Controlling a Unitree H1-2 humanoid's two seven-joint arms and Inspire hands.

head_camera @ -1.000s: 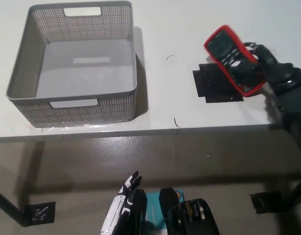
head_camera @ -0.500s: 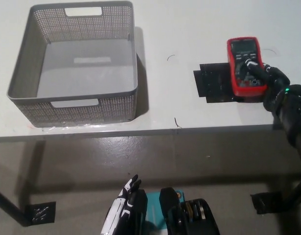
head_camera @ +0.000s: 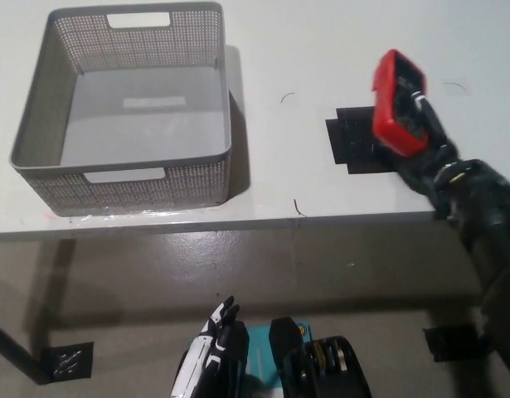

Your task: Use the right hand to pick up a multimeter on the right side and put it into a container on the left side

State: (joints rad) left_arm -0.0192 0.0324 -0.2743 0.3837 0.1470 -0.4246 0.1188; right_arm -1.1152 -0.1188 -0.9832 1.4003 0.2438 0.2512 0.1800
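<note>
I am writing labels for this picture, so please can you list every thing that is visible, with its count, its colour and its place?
multimeter: one, red with dark face, tilted, held over the right part of the table, above the black patch
basket: one, grey, perforated walls with handle cut-outs, on the left part of the table, nothing inside
black patch: one, black, flat on the table at the right, partly hidden by the multimeter
table: one, white, fills the upper part of the picture
floor marker: one, dark, on the floor at lower left
right hand: one, black, closed on the multimeter at the right
left hand: one, white, resting low at the bottom, below the table edge
</note>
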